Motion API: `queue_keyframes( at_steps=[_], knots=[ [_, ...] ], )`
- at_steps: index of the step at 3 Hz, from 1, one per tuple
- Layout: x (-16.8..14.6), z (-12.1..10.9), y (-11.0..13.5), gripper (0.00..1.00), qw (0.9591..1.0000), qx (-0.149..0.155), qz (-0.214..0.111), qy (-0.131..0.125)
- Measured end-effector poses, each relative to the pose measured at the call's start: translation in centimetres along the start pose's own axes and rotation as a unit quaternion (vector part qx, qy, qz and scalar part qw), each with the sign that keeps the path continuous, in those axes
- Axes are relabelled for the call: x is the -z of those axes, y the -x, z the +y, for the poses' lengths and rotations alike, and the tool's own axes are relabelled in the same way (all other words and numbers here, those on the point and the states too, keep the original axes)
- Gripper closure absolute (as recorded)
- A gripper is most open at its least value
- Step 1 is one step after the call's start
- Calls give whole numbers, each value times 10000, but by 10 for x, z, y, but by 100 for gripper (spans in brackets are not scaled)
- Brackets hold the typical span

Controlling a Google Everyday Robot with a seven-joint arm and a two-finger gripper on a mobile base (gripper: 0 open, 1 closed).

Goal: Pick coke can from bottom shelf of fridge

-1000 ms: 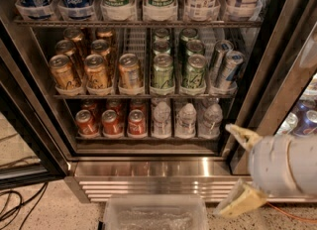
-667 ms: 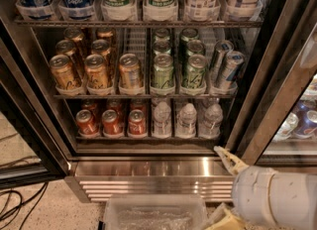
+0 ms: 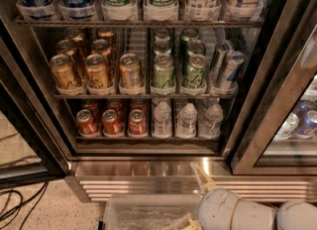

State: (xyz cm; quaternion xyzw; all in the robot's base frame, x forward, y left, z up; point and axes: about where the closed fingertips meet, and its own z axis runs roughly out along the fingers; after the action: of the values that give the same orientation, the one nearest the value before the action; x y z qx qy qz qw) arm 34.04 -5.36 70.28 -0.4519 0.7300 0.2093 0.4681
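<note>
The change is all in the arm. A second ago its white wrist hung at the right, before the glass door and about level with the lowest rack. Now it sits sunk at the bottom edge of the view and further left. The tool is in front of the ribbed stainless-steel base of the large glass-doored fridge. Its two pale fingers are spread wide apart with nothing between them, one pointing up towards the base and the other low over the clear plastic tray.

Nothing inside the cooler has shifted. The small red aluminium coke can nearest the tool stands upright at the front of the dark wire bottom shelf, just behind the thin rail. Two more red cans like it stand to its left and others behind. Clear plastic water bottles fill the lanes just to its right. Gold-orange cans and green cans stand on the rack above.

For the task this looks like repositioning, not yet a reach. The tool is below the shelf and to the right of the red cans, roughly under the bottle lanes. It is well apart from any can, so the grasp has not begun. I judge that the arm must next rise to shelf height, move left and go forward over the rail. The neighbouring bottle and the low rack above leave little room around the chosen can.
</note>
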Motion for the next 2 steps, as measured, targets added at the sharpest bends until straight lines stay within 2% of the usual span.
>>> queue_keyframes(
  at_steps=[1, 2],
  knots=[
    [-25, -2, 2, 0, 9974, -383, -601, -142],
    [-41, -6, 7, 0, 9946, -479, -868, -292]
  ],
)
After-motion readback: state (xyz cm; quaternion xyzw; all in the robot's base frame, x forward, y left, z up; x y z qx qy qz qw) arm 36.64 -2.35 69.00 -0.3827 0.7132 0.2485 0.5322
